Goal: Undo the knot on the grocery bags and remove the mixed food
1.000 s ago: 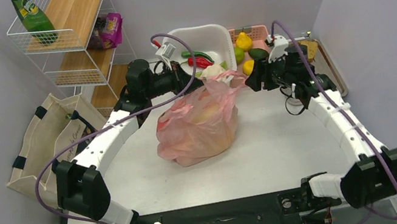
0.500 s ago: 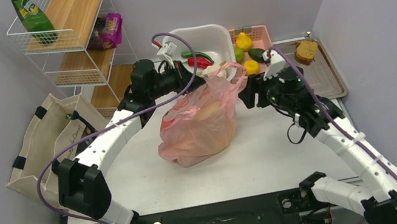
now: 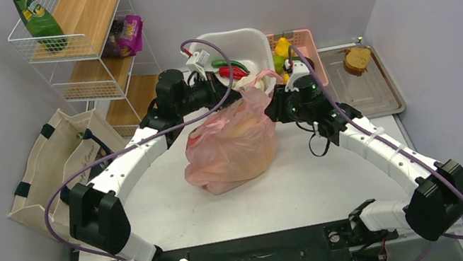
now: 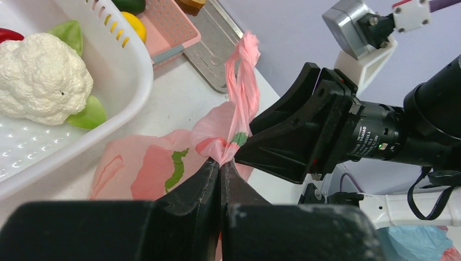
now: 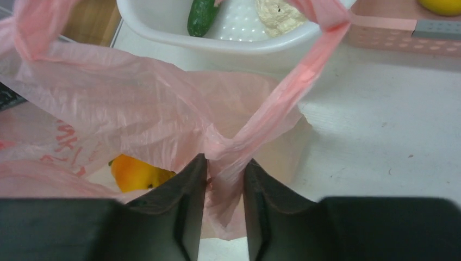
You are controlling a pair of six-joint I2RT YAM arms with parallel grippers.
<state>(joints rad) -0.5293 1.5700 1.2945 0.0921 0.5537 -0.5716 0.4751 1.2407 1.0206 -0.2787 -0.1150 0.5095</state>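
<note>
Left gripper [image 4: 220,163] is clamped tight on the thin translucent pink plastic carrier bag [image 3: 232,148]. It pinches right at the foot of the twisted pink handle strand [image 4: 242,87], the knot, which rises just ahead of its tips. Right gripper [image 5: 225,163] faces it from the other side, jaws narrow with a bunch of pink film between them. Whether they truly bite, I cannot tell. A round orange fruit [image 5: 133,173] sits inside the bag, below and left of the right fingers. Beyond both tools stands the white plastic basket [image 5: 228,46].

The danger now: pull apart too hard and this thin film tears, or the knot cinches tighter. A loose right grip could slide off the film, and a lift could drag the whole bag over and spill what is inside.
</note>
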